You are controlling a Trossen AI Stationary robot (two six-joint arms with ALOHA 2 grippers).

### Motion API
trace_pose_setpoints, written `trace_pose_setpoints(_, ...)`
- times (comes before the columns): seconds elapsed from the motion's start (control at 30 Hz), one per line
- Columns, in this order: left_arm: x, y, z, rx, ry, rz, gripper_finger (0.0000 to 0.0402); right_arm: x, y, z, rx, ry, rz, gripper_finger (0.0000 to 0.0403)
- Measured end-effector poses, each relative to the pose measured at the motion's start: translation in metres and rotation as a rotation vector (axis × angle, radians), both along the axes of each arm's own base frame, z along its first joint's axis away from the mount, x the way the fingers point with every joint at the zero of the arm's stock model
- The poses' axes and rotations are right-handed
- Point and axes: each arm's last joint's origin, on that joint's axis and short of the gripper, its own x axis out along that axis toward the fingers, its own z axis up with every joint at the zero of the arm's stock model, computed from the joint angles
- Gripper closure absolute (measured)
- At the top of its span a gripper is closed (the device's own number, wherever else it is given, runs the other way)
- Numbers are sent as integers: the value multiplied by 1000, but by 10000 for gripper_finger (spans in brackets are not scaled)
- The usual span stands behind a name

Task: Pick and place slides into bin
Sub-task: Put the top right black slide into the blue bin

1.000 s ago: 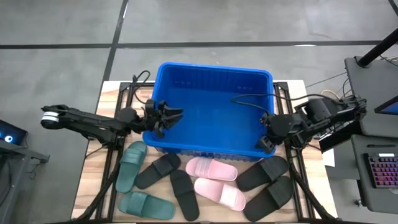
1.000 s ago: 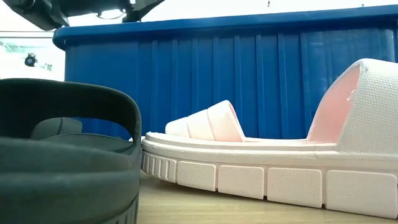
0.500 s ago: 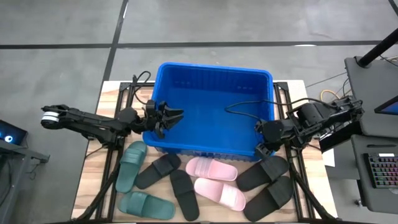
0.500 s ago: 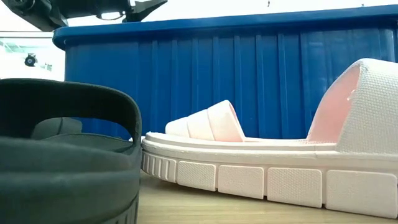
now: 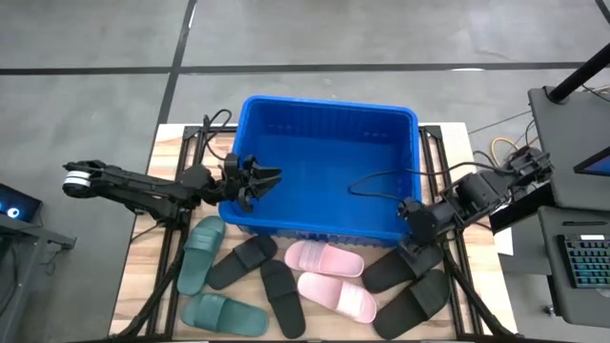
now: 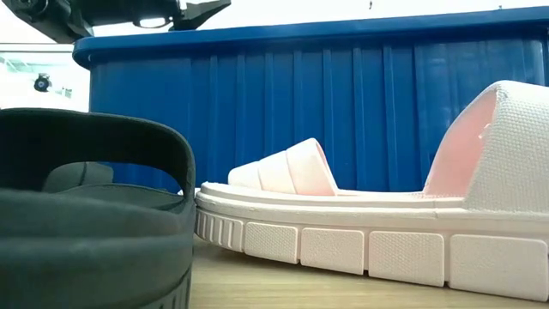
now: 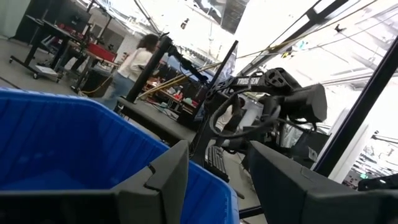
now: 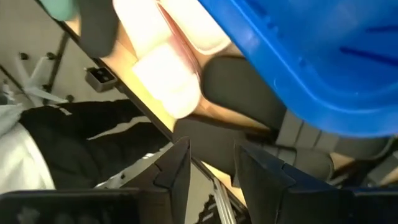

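All eight slides [image 5: 324,276] lie on the table in front of the empty bin [image 5: 324,171]. The right gripper [image 5: 416,232], fingers spread, hangs well above the black pair, probably lining up a grasp. The left gripper [image 5: 255,178] waits spread over the bin's left rim.

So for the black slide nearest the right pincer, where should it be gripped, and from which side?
Probably by the wide strap, from straight above. That black slide lies sole-down just in front of the bin, so its raised strap is the only part a pincer could close around. The right pincer, open, is already over its bin-side end. The left pincer, also open, waits over the bin's left edge.
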Motion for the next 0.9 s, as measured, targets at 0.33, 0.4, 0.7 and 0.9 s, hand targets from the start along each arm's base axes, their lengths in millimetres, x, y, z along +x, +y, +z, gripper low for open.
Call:
trace_pose_setpoints(0.33,1,0,-2,0,13,2,249,8,27,-19,-49,110,47,292)
trace_pose_setpoints(0.4,1,0,-2,0,12,2,249,11,32,-23,-60,125,57,295)
trace_pose_setpoints(0.7,0,0,-6,-1,22,2,249,23,45,-39,-98,182,72,312)
trace_pose_setpoints(0.9,0,0,-6,-3,21,1,249,28,49,-46,-111,202,70,325)
